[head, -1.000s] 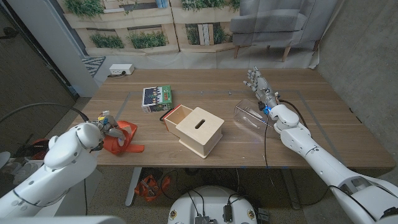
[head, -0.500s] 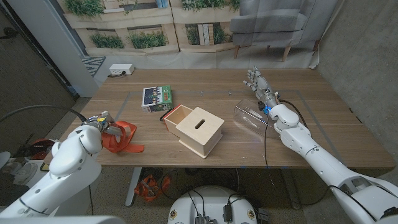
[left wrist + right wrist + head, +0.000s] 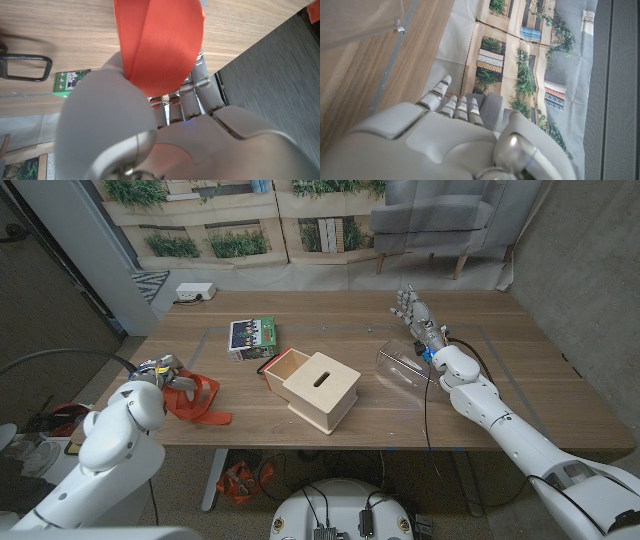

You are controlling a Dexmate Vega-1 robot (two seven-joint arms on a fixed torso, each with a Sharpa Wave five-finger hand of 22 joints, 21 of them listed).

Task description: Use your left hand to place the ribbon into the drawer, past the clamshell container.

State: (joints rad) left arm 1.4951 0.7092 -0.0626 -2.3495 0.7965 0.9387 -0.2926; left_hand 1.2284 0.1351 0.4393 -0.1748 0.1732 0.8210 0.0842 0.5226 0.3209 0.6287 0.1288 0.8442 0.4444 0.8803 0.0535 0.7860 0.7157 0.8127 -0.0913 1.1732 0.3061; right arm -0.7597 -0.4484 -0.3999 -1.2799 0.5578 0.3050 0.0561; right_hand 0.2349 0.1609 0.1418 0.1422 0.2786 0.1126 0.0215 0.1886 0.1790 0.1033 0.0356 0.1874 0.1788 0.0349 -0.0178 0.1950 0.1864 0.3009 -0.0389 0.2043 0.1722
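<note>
Left hand [image 3: 160, 373] grips orange ribbon [image 3: 192, 402].

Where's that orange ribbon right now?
In the head view the ribbon is at the table's left front edge, gripped by the robot's left hand, left of the wooden drawer box.

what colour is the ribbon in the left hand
Orange-red ribbon, clearest in the left wrist view.

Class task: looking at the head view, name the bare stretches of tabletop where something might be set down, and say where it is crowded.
Bare wood lies right of the clamshell container, and along the far edge behind the wooden box. It is crowded between the ribbon, the green carton and the open drawer.
</note>
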